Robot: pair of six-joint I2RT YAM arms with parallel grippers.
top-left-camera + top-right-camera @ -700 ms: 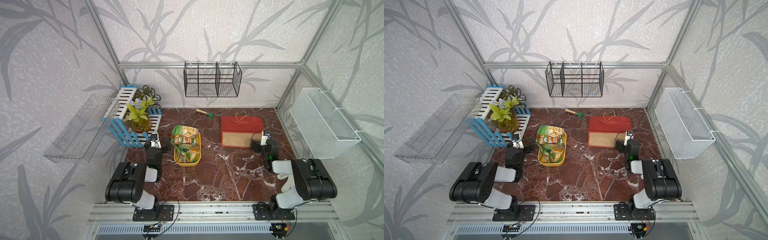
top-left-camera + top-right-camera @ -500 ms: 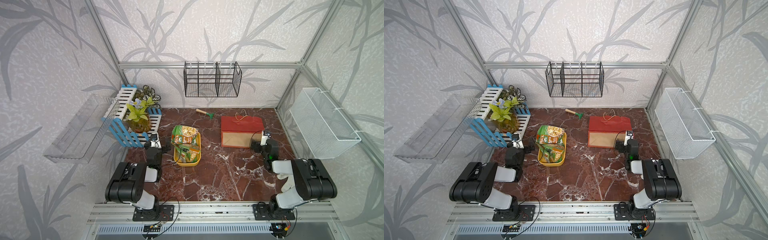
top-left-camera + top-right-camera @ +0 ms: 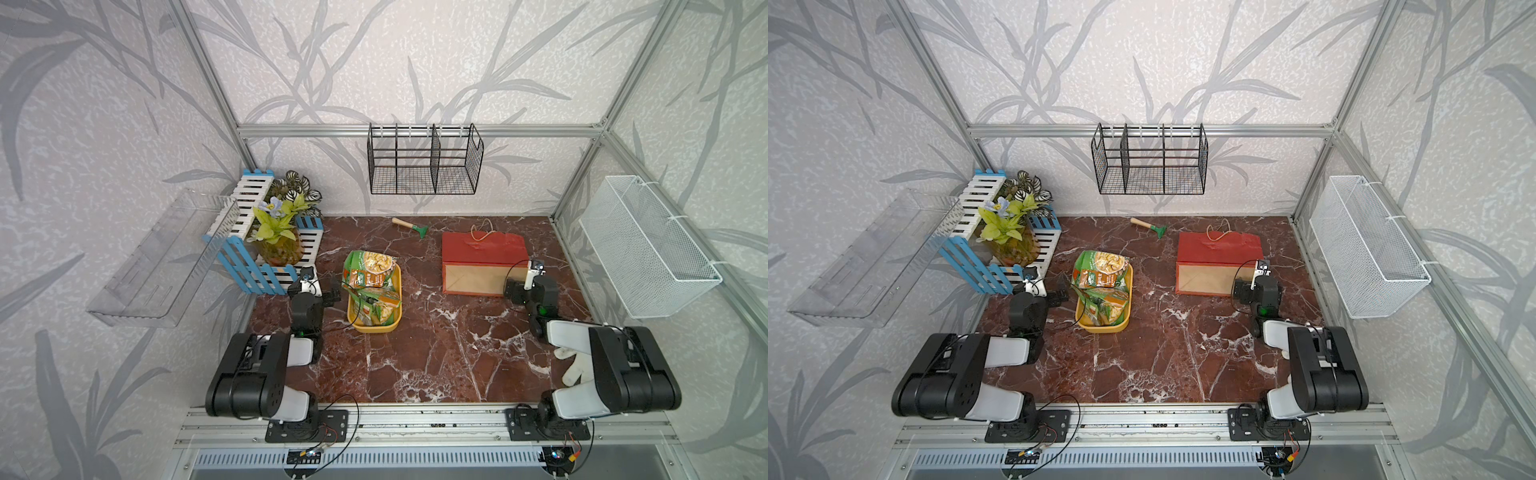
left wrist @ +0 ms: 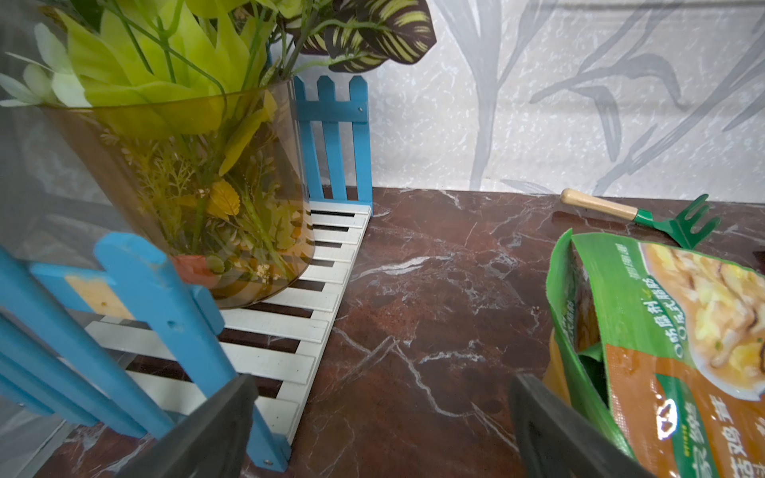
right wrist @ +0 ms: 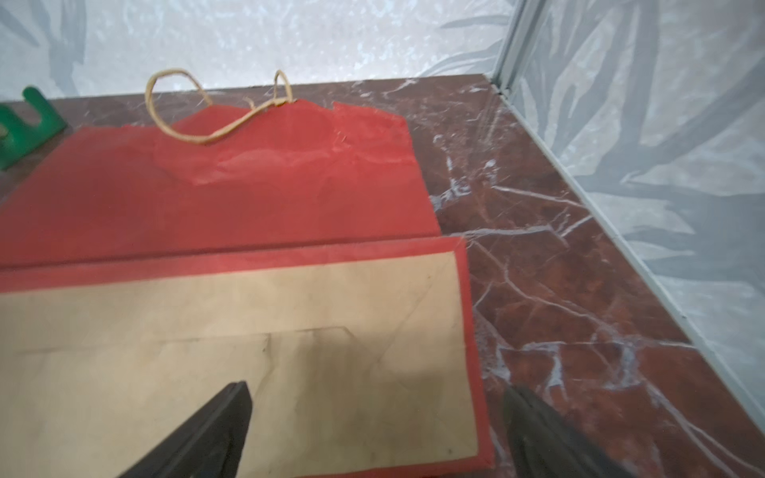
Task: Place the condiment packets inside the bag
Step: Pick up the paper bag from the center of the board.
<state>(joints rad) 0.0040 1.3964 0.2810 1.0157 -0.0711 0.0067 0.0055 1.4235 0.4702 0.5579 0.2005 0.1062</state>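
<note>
The packets (image 3: pixel 368 272) are glossy, crinkled pouches in green and orange with food printed on them, heaped in a yellow tray (image 3: pixel 374 328) left of the table's (image 3: pixel 436 353) middle. The top one overhangs the tray's far rim. The bag (image 3: pixel 482 249) sits toward the right rear: a red face with a crumpled far edge and a beige string loop, and a brown panel framed in red turned toward the arms. Whether that panel is its mouth or its base I cannot tell.

The left gripper (image 4: pixel 378 393) has its jaws spread wide and holds nothing. One finger is just beside a packet's green edge, the other near the blue and white fence (image 3: pixel 266 270). The right gripper (image 5: pixel 374 395) is also spread and empty at the bag's near right corner, straddling its red edge.

Bare table lies between tray and bag and across the front. A narrower strip separates the bag from the right wall. A small rake (image 3: pixel 409 226) lies by the rear wall
</note>
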